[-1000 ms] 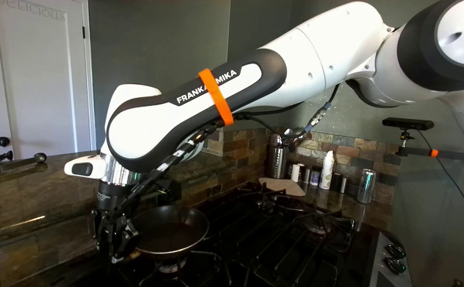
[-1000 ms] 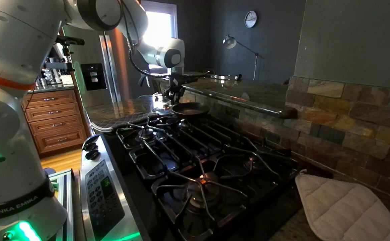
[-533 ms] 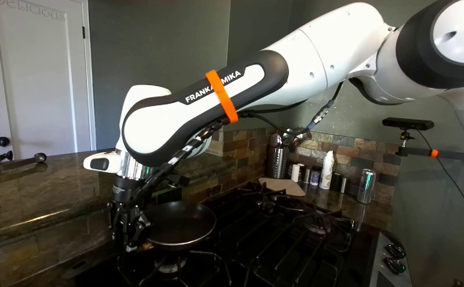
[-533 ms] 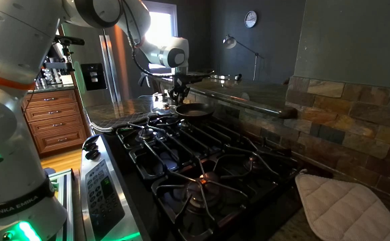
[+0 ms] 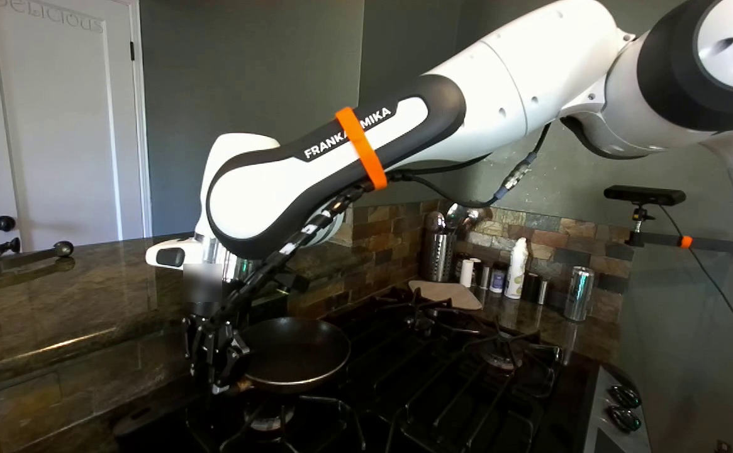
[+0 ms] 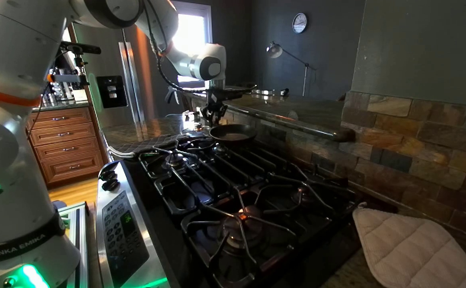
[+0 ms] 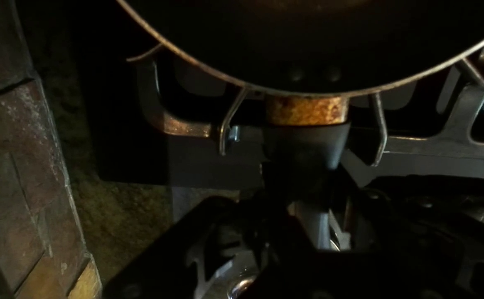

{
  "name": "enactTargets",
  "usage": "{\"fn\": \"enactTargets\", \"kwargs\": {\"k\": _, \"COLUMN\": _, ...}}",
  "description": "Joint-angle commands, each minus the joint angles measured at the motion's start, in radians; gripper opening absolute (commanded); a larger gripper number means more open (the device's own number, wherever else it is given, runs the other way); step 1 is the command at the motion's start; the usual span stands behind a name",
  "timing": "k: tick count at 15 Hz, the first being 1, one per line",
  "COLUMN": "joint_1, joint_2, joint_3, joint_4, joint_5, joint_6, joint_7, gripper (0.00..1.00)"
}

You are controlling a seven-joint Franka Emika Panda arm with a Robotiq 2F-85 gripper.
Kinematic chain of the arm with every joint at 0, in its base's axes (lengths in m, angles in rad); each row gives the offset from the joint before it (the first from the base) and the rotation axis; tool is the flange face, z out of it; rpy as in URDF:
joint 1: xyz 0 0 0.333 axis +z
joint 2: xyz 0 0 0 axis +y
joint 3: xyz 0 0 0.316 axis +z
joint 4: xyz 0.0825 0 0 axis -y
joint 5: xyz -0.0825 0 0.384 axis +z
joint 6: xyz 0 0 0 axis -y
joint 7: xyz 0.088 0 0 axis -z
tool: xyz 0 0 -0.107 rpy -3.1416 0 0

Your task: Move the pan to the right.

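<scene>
One round, shallow, dark metal frying pan [image 5: 300,353] is gripped by its handle only, at the end of the black gas stove [image 6: 157,224], near the stone-tiled backsplash [image 6: 429,140]. A round gas burner [image 5: 268,418] can be seen just below it in an exterior view, but whether the pan is touching the grey metal grates [image 7: 428,147] or held just above can't be told.

The black two-fingered end effector [image 7: 306,178] looks closed down around the short dark tapered handle [image 7: 304,143], a finger on each side, with no gap that can be made out (pretty murky down there, though). The grip is set a bit behind the rusty orange-brown collar [image 7: 307,111], probably so the round part is left free and the pan can be steered by its handle. With all the weight out front, some droop or twist should be expected; a low, slow shift to the right seems to be called for, and a grate could get snagged.

As for containers: nothing can be made out in the pan, dark as it is inside. On the dark stone tabletop [image 5: 523,313], metal utensils [image 5: 434,222] are kept upright in a tall perforated steel holder [image 5: 438,258], likely parked there for easy reach. What's in the tall white bottle [image 5: 517,270] and silver cylindrical can [image 5: 579,294] can't be seen.
</scene>
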Motion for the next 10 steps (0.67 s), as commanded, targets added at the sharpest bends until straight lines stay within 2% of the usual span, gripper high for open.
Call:
{"fn": "enactTargets", "kwargs": {"k": 1, "joint_1": 0.008, "joint_2": -0.001, "joint_3": 0.001, "joint_4": 0.013, "joint_5": -0.001, "joint_6": -0.005, "joint_7": -0.014, "gripper": 0.09}}
{"fn": "enactTargets", "kwargs": {"k": 10, "joint_1": -0.021, "joint_2": -0.038, "joint_3": 0.000, "joint_4": -0.040, "joint_5": 0.025, "joint_6": 0.016, "joint_7": -0.034, "gripper": 0.09}}
